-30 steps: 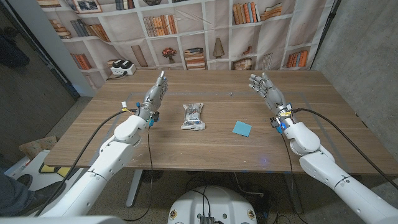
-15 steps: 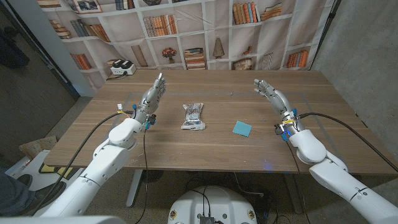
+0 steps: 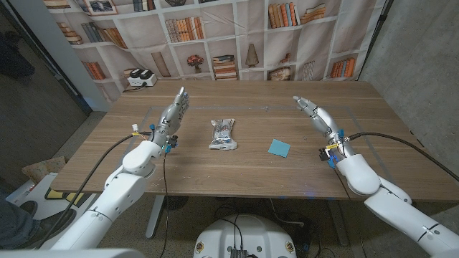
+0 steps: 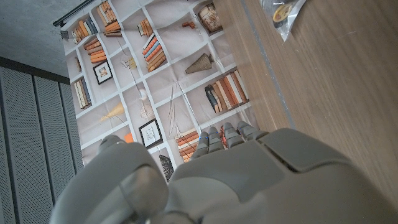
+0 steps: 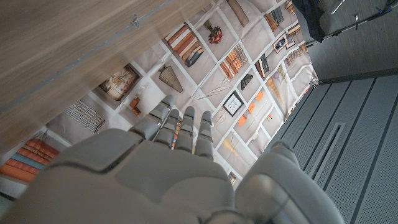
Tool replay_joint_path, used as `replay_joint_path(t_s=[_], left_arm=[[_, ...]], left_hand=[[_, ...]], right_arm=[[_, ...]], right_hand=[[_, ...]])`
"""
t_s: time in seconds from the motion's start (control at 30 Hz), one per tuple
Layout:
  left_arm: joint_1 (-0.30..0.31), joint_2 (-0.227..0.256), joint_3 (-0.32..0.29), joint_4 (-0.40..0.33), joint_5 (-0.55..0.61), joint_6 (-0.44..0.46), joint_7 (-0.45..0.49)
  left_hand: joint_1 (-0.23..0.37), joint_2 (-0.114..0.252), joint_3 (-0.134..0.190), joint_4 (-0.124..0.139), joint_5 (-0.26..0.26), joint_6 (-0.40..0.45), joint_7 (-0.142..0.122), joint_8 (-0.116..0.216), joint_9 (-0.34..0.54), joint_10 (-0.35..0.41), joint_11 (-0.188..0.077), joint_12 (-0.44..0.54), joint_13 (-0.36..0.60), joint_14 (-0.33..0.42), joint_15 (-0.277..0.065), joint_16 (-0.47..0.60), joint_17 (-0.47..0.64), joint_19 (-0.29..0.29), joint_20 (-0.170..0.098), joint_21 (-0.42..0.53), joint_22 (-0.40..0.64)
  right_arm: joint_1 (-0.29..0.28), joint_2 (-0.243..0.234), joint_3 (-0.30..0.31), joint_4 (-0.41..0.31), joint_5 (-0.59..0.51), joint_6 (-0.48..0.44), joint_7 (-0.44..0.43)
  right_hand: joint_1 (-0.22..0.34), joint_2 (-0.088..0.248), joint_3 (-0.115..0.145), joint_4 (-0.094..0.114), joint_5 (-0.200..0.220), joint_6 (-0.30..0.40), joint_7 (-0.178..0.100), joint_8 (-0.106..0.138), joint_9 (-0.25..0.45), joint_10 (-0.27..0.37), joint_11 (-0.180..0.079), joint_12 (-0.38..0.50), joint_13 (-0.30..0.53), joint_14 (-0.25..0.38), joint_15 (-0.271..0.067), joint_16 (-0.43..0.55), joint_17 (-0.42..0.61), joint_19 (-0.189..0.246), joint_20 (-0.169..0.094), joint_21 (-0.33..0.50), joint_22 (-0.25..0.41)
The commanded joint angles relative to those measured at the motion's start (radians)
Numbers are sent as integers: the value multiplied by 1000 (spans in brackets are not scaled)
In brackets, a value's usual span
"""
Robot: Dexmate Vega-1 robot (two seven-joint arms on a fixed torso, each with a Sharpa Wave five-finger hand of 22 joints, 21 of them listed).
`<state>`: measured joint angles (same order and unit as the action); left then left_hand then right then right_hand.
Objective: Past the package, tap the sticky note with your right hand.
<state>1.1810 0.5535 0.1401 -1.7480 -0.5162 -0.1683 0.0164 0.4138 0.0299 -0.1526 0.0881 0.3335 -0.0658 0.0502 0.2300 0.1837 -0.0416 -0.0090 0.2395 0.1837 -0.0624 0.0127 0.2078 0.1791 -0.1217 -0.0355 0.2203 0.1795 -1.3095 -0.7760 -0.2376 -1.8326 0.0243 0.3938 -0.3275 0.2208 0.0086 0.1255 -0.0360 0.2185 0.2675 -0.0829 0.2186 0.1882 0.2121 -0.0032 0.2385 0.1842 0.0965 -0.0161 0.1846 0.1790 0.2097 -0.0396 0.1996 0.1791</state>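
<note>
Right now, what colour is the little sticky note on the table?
The sticky note is light blue, a plain square. It shows best in the head view.

The package lies near the middle of the table, with the sticky note to its right, slightly nearer the front edge. The left hand is left of the package; the right hand is right of the note, toward the back edge.

Both arms reach forward over the table, the left hand raised with fingers extended together and holding nothing, the right hand likewise empty, fingers extended and tipped forward.
</note>
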Motion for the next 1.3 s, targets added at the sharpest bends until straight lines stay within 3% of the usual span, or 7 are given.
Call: replay_joint_path(t_s=[0.03, 0.1, 0.13, 0.27, 0.33, 0.77, 1.3], left_arm=[[12, 15, -10, -4, -4, -10, -4], [13, 16, -12, -4, -4, -12, -5], [12, 16, -13, -3, -4, -14, -5], [10, 18, -16, -2, -6, -15, -5], [8, 19, -17, 0, -8, -14, -8], [-3, 16, -12, 10, -5, -15, -9], [-20, 3, -2, 34, -24, -29, -38]], left_hand=[[9, 2, 1, -6, -1, 6, 1, -3, 2, 6, -1, -2, 5, 3, -1, -2, 5, -3, 7, -5, 1], [10, 3, 1, -6, -1, 6, 1, -4, 2, 6, -2, -2, 5, 3, -2, -2, 5, -4, 7, -5, 1], [10, 3, 1, -6, -1, 7, 1, -4, 2, 7, -2, -2, 5, 3, -1, -3, 5, -4, 7, -5, 1], [12, 4, 0, -6, -2, 7, 1, -5, 2, 9, 0, -3, 5, 4, -2, -3, 5, -6, 8, -7, 1], [12, 5, 0, -7, -3, 9, -1, -5, 2, 9, -1, -3, 5, 5, -3, -3, 5, -6, 8, -7, 1], [16, 8, -1, -7, -5, 16, -3, -6, 2, 14, -2, -5, 6, 9, -4, -4, 5, -5, 9, -9, 1], [21, 13, -3, -8, -9, 28, -12, -6, 2, 22, -8, -7, 6, 14, -4, -6, 5, -7, 13, -11, 2]], right_arm=[[-25, -25, -12, -45, -91, -69, -62], [-26, -28, -15, -50, -106, -81, -71], [-26, -31, -16, -52, -114, -87, -74], [-26, -36, -20, -60, -134, -107, -88], [-27, -38, -21, -65, -145, -117, -97], [-50, -79, -16, -119, -253, -226, -155], [-63, -143, -33, -194, -357, -398, -156]], right_hand=[[12, 0, 0, -6, 7, 16, -30, 11, 4, 1, -4, -6, 4, -10, 3, -4, 3, -7, -46, -3, 4], [12, 0, -1, -6, 7, 18, -34, 11, 4, 1, -4, -6, 4, -11, 3, -4, 3, -8, -46, -3, 4], [12, -1, -2, -7, 8, 31, -46, 13, 4, -4, -25, -9, 4, -14, 5, -4, 3, -11, -45, -4, 4], [13, -1, -7, -11, 12, 125, -91, 37, 3, -10, -43, -13, 4, -20, -3, -3, 3, -16, -46, -4, 4], [13, -1, -8, -12, 13, 150, -97, 43, 3, -15, -46, -15, 4, -23, -3, -3, 3, -22, -46, -5, 4], [11, -1, -12, -13, 16, 148, -87, 29, 1, -31, -59, -22, 4, -41, 1, -5, 4, -40, -44, -8, 5], [9, 1, -16, -14, 20, 140, -84, 15, 1, -47, -52, -28, 4, -58, 6, -7, 4, -62, -38, -12, 5]])
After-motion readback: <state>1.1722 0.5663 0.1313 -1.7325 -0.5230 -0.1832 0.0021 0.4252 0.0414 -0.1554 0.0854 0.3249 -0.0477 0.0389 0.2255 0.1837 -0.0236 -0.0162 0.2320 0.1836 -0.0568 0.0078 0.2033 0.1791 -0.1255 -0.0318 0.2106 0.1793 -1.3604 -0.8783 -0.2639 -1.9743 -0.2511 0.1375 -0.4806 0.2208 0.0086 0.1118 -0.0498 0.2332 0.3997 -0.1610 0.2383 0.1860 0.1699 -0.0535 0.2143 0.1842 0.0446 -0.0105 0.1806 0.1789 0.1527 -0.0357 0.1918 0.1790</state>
